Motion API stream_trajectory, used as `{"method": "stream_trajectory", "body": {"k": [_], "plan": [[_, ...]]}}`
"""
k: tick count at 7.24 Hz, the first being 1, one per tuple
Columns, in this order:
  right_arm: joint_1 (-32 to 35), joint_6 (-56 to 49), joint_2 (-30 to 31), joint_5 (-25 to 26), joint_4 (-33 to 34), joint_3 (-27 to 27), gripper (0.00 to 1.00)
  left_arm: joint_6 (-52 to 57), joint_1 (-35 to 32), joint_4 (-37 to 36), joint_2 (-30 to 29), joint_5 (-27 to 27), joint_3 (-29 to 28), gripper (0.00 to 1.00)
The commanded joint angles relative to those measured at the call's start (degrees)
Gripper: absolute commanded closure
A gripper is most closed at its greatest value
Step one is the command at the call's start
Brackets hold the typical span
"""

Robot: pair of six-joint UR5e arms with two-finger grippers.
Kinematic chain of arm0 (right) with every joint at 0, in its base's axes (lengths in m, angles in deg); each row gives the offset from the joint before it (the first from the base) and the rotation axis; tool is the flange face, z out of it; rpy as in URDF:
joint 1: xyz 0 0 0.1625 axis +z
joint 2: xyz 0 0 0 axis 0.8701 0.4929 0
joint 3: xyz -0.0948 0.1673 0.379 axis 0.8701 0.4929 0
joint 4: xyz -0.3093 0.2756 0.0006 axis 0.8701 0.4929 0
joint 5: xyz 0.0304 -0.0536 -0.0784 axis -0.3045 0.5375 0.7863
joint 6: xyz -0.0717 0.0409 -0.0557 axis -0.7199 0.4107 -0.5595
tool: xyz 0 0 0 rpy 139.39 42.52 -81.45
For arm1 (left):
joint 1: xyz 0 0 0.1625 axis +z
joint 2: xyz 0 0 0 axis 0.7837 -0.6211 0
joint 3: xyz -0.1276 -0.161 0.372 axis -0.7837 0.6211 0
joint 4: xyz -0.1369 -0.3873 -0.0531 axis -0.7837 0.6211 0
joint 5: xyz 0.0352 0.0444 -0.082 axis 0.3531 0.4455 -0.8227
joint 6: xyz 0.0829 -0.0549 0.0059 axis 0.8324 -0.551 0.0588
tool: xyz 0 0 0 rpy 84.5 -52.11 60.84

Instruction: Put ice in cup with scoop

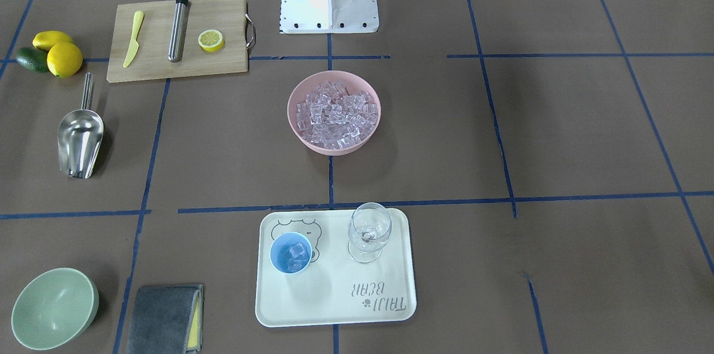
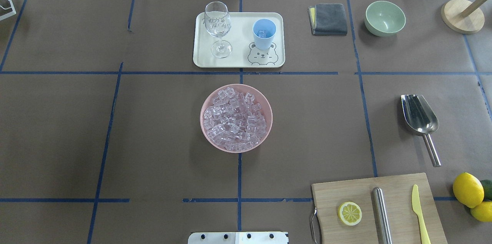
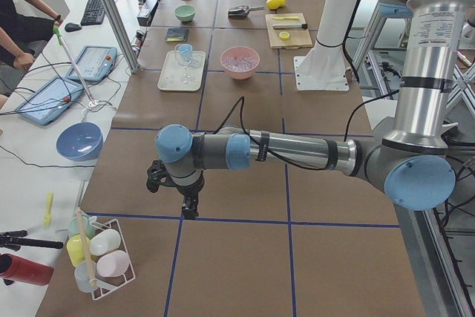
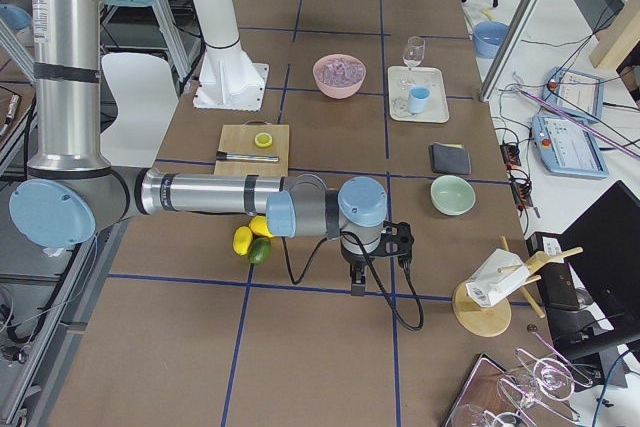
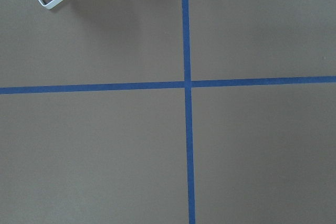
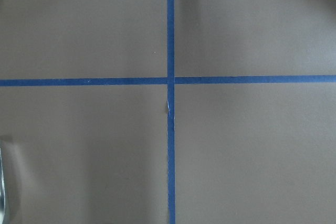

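The ice [image 1: 334, 111] is a heap of clear cubes in a pink bowl [image 2: 203, 121] at the table's middle. The light-blue cup [image 1: 290, 252] stands on a white tray [image 1: 334, 301] and holds a few cubes. The steel scoop [image 2: 419, 115] lies alone on the table on the robot's right side, handle toward the robot. My left gripper [image 3: 189, 209] hangs over bare table far off on the left end. My right gripper [image 4: 357, 282] hangs over bare table at the right end. Neither shows its fingers clearly, so I cannot tell whether they are open or shut.
A clear stemmed glass [image 1: 368, 231] stands on the tray beside the cup. A cutting board [image 1: 156, 64] holds a steel cylinder [image 1: 178, 28], a lemon half and a yellow knife. Lemons [image 1: 64, 58], a pale green bowl [image 1: 53, 308] and a grey cloth [image 1: 164, 318] lie on the same side.
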Motion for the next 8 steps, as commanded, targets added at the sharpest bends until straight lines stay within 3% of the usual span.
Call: {"method": "stream_trajectory", "body": {"k": [1, 8], "plan": [[0.1, 0.0, 0.0, 0.0, 0.0, -0.1, 0.0, 0.0, 0.0, 0.0, -0.1, 0.0, 0.0, 0.0], [0.0, 0.0, 0.0, 0.0, -0.2, -0.2, 0.0, -0.2, 0.0, 0.1, -0.7, 0.0, 0.0, 0.0]]}}
